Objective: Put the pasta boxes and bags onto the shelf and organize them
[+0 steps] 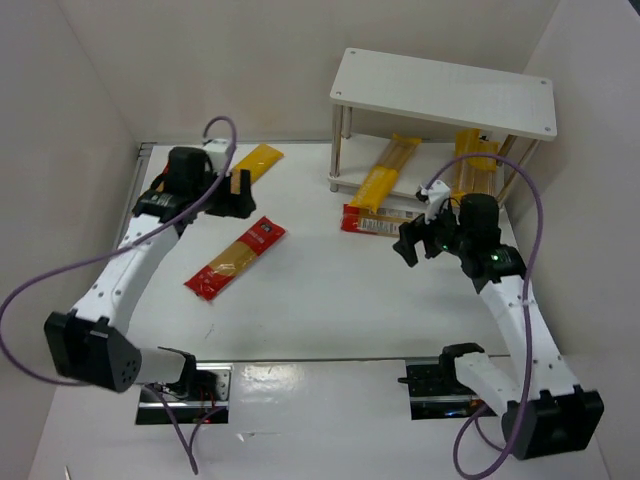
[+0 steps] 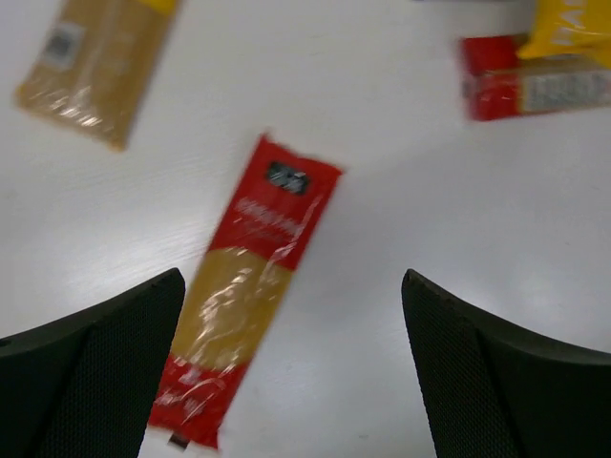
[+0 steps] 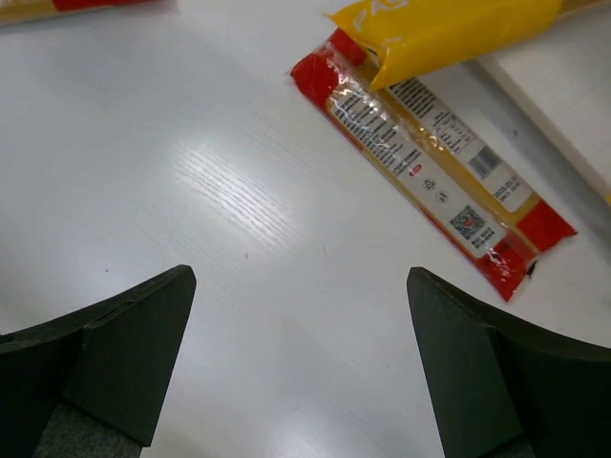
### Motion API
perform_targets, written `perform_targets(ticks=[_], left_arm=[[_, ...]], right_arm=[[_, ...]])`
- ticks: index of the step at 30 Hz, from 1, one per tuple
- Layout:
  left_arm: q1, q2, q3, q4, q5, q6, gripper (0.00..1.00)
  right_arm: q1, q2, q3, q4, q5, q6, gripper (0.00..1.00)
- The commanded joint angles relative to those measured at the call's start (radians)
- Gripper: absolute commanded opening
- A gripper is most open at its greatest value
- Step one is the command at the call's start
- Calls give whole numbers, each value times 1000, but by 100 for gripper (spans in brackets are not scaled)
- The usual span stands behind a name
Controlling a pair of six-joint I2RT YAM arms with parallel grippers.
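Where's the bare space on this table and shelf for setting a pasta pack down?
Bare: the white shelf's top board, and the table between the red windowed spaghetti pack and the right gripper. Crowded: the shelf's lower front, where a yellow pack overlaps another red pack.

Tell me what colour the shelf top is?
The shelf top is white; the top external view shows it best.

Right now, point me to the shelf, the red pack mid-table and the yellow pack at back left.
shelf (image 1: 445, 92): top external view, middle of top board.
red pack mid-table (image 1: 236, 258): top external view, its pale middle.
yellow pack at back left (image 1: 262, 160): top external view, its middle.
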Motion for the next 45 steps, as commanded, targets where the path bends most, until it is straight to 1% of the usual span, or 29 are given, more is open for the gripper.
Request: perform_targets(ticks=[1,2,3,4,5,6,7,8,9,10,12,13,14,17,21,22,23,25,30,37,40,41,44,45], left_arm=[[96,-215,-129,141,-91,-3,100],[122,-240,-152,141,-91,8,100],[170,-257,-194,141,-109,8,100],[200,-289,-218,158,-120,8,100],[229,-306,-244,170,-120,8,100],[257,-322,-270,181,-120,8,100],[310,-348,-293,192,-120,8,100],[336,-359,-329,212,-111,17,100],[359,-368,-344,212,-111,17,100],[401,-382,-358,226,-111,17,100],[438,-394,-379,240,-111,26,100],[468,-406,-392,249,-111,26,100],[481,-406,-392,249,-102,26,100],[501,-426,-413,272,-102,37,100],[510,-426,-423,282,-102,37,100],[510,-426,-423,282,-102,46,100],[510,-426,-423,282,-102,46,100],[510,-426,-423,282,-102,46,100],[510,-426,-423,282,-93,46,100],[510,-426,-423,282,-93,46,100],[510,-435,-423,282,-93,46,100],[510,-435,-423,282,-93,46,100],[510,-435,-423,282,-93,46,100],[510,-435,-423,282,-93,46,100]], right_arm=[[110,100,39,175,184,140,100],[129,135,50,236,224,172,100],[149,207,60,266,264,200,100],[185,242,86,293,348,256,100],[202,278,100,347,381,281,100],[216,354,119,369,416,309,100],[230,396,164,386,456,370,100],[239,440,195,386,500,393,100],[253,529,227,386,523,418,100],[267,567,285,386,583,466,100],[276,655,333,405,640,507,99],[276,673,334,419,660,524,98],[287,690,343,430,695,559,98],[287,755,369,441,734,631,93],[296,812,389,430,769,679,83],[296,812,389,421,783,679,79],[296,825,389,421,783,691,78],[296,825,376,433,809,702,78],[296,861,375,435,818,732,77],[296,922,421,426,708,772,77],[296,945,421,426,679,772,72],[296,945,421,435,670,772,72],[296,954,421,435,669,772,61],[287,954,421,435,669,772,52]])
